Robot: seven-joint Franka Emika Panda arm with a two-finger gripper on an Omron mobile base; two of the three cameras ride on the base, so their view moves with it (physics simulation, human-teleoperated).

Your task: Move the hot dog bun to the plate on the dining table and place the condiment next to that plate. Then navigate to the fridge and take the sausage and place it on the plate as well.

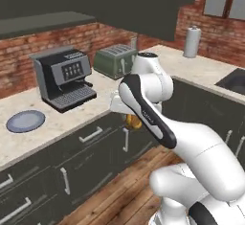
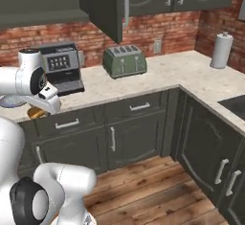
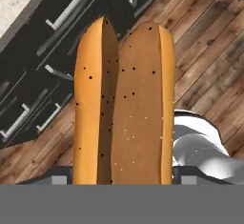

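I've got an L-shaped beige speckled stone counter over dark grey cabinets, against a red brick wall. On it, L to R: small round blue-grey plate, black/grey espresso machine, olive-green 4-slot toaster, then a white paper-towel roll upright at the far R corner. Wood plank floor below.

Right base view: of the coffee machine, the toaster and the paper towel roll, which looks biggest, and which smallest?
1. Coffee machine, partly hidden by the arm.
2. Toaster, nearly alike.
3. Paper towel roll, smallest, though it stands farther off.
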